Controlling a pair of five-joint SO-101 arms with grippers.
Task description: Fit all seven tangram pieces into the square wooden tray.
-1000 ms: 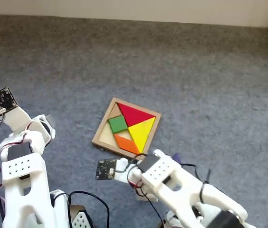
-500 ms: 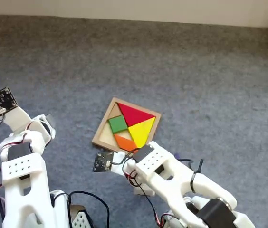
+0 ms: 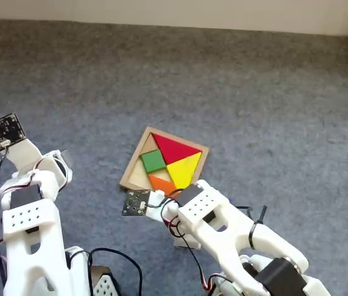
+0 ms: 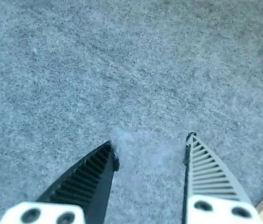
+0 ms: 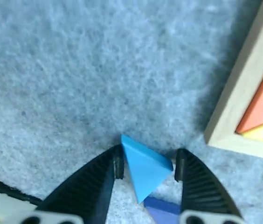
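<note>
On grey carpet [image 3: 254, 92] by a pale wall [image 3: 161, 11], the wooden tray [image 3: 136, 156] held four coloured pieces [image 3: 175, 149]; beside it the right gripper [image 5: 148, 162] pinched a blue triangle [image 5: 145, 170], the left gripper [image 4: 151, 144] spread apart.

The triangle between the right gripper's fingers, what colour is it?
The triangle is light blue, clearest in the right wrist view.

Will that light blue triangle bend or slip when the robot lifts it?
Probably no bending: the light blue triangle looks thick and hard-edged, likely stiff. It might twist or slip, since the right gripper pinches a slanted side and a corner. Flat-faced, so rolling seems unlikely.
</note>
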